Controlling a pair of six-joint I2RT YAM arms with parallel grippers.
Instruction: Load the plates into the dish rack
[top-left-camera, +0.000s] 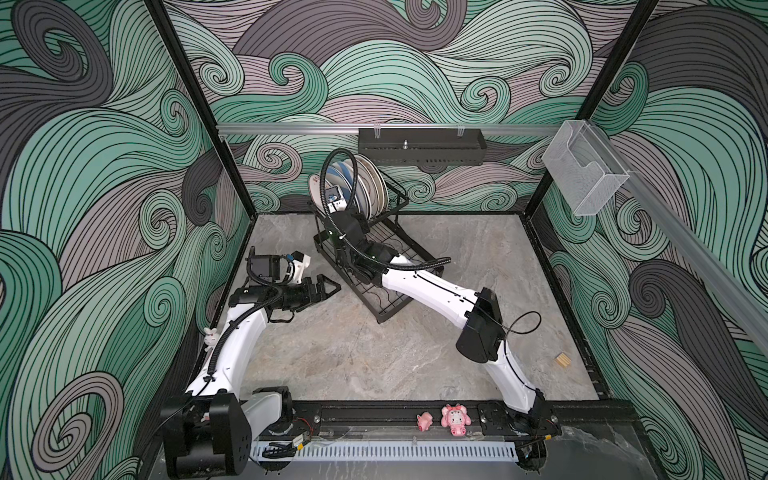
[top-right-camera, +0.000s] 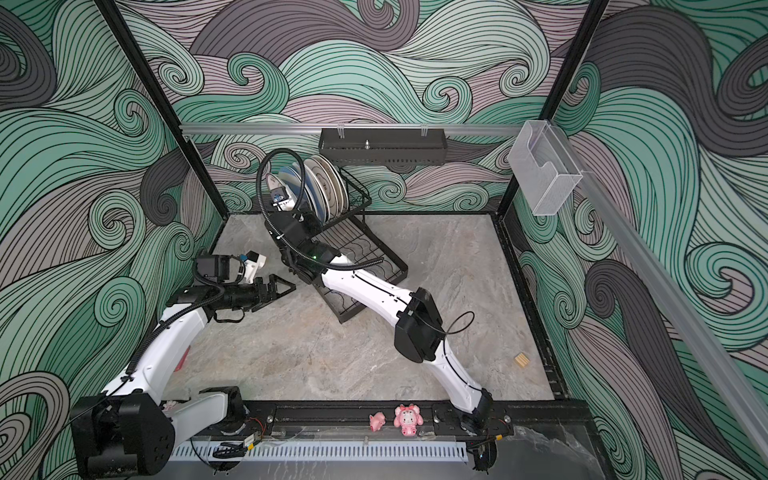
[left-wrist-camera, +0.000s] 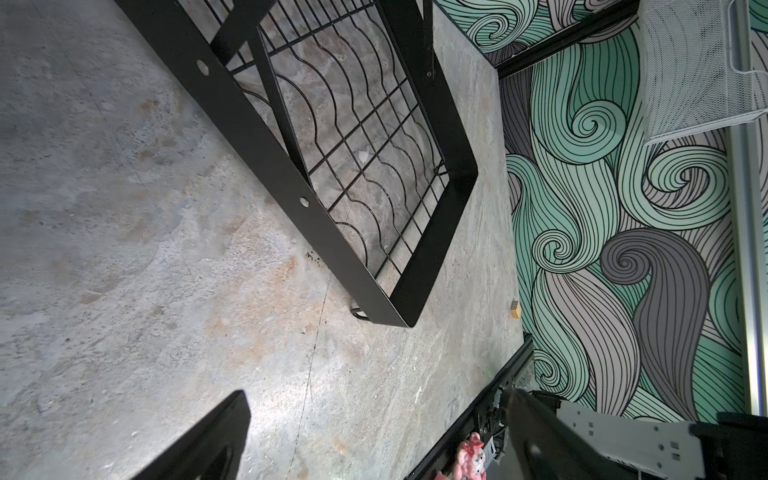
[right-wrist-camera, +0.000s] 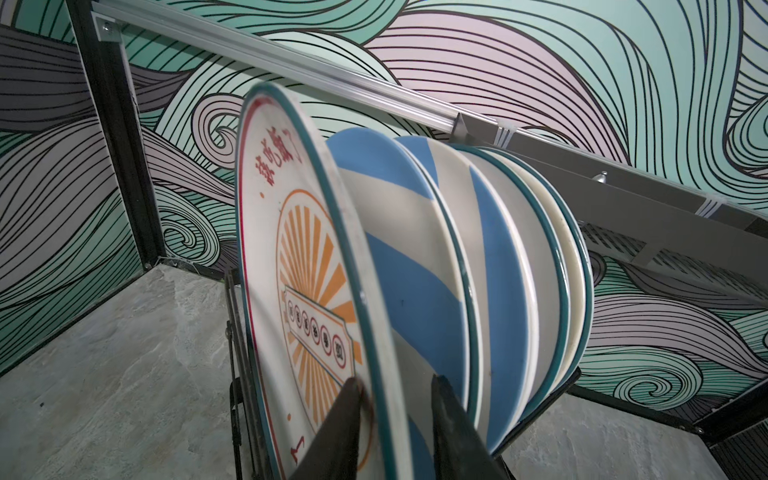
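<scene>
The right fingers (right-wrist-camera: 343, 432) stand partly open astride the near rim of the orange-sunburst plate (right-wrist-camera: 291, 249), one at its printed face, the other clear of its back. That plate stands on edge at the end of the row of plates (top-left-camera: 374, 183) in the raised upper basket of the dish rack (left-wrist-camera: 253, 135). The left fingers (left-wrist-camera: 203, 449) are spread wide and empty over the tabletop (top-left-camera: 374, 365), just beside the dish rack's lower tray.

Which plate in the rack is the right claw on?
The orange-sunburst plate with red lettering, at the end of the row: the right claw straddles its rim. The blue-striped plates stand behind it.
</scene>
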